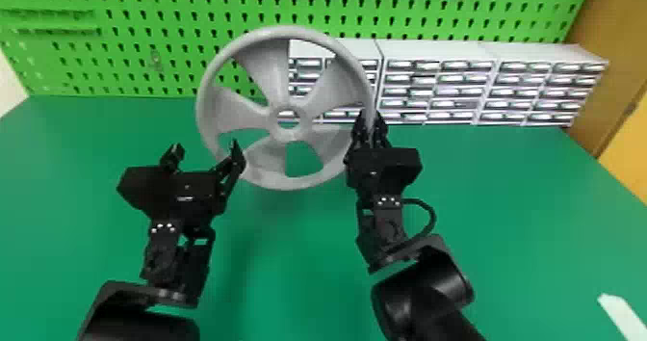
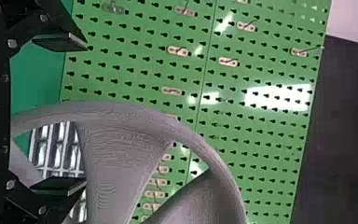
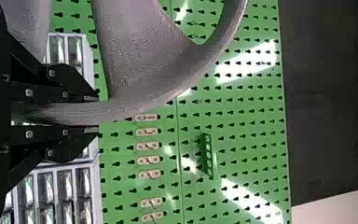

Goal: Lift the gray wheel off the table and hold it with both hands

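The right gripper (image 1: 370, 118) is clamped on the rim of one five-spoked wheel (image 1: 270, 75), which is upright over the table (image 1: 298, 248); the left gripper's (image 1: 206, 147) jaws stand apart, one finger crossing before the rim. Behind the wheel, partly blocked by it, are three drawer units (image 1: 433, 51) and one pegboard (image 1: 144, 22).

Gray wheel (image 1: 273, 77), five broad spokes, hollow hub, roughly upright, rim clamped in right tool (image 1: 370, 119).

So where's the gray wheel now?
In the head view, the gray wheel is slightly left of center, its right rim in the right claw, before the green pegboard.
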`<control>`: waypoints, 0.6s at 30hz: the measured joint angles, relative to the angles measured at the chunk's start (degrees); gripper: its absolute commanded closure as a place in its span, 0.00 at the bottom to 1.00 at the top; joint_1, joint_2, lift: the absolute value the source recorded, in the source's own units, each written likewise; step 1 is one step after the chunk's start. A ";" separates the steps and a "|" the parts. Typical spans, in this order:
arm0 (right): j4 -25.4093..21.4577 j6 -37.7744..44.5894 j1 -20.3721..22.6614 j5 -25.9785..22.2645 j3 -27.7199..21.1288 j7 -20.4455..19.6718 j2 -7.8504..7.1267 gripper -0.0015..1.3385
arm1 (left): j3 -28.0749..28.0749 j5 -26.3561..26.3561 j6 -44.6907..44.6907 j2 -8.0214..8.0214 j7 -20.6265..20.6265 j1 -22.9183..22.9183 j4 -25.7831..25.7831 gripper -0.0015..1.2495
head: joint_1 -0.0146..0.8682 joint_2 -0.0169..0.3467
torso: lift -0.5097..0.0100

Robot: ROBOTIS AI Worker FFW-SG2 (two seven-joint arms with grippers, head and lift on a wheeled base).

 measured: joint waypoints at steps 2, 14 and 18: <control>0.00 -0.25 0.08 0.42 0.12 -0.03 0.00 0.93 | -0.14 0.21 -0.64 0.00 0.11 -0.37 0.79 0.21 | 0.82 0.09 | 0.79; -0.01 -1.75 0.39 2.10 0.50 -1.37 0.00 0.93 | -1.04 3.16 -4.60 0.00 1.15 -2.58 6.33 0.22 | 0.82 0.09 | 0.79; -0.01 -1.92 0.35 2.18 0.62 -1.40 0.00 0.93 | -1.24 3.21 -5.02 0.00 1.30 -3.04 7.17 0.22 | 0.82 0.09 | 0.79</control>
